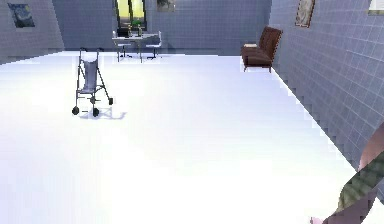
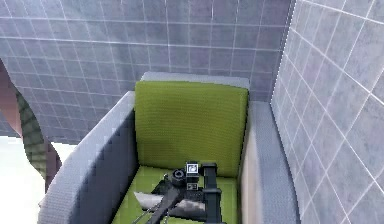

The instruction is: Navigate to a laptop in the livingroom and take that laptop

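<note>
Hand [image 2: 150,205] dark, thin-fingered, boxy grey armchair [image 2: 100,150], green-cushioned

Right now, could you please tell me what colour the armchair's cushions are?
The cushions are lime green, on a grey armchair; best seen in the arm side view.

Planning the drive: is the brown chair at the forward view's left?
No, the brown chair stands by the wall at the forward view's right.

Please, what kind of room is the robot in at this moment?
Probably a living room, though sparsely furnished: it has a green-cushioned armchair, a brown armchair and a small table far across the floor.
</note>
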Controlling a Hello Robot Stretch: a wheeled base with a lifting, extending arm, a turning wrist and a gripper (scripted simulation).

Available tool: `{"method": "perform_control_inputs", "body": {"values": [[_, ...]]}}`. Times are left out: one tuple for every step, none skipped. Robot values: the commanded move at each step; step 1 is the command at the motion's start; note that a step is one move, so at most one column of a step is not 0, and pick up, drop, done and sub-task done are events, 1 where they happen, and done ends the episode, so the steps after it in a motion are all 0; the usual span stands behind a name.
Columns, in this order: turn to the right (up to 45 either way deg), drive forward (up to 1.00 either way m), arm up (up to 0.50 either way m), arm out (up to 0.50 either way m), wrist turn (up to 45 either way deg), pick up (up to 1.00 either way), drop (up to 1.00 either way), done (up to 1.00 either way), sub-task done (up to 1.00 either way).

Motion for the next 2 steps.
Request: {"method": "perform_control_inputs", "body": {"values": [[0.0,0.00,0.00,0.00,45.0,0.00,0.00,0.00,0.00],[0.0,0.00,0.00,0.00,45.0,0.00,0.00,0.00,0.00]]}}
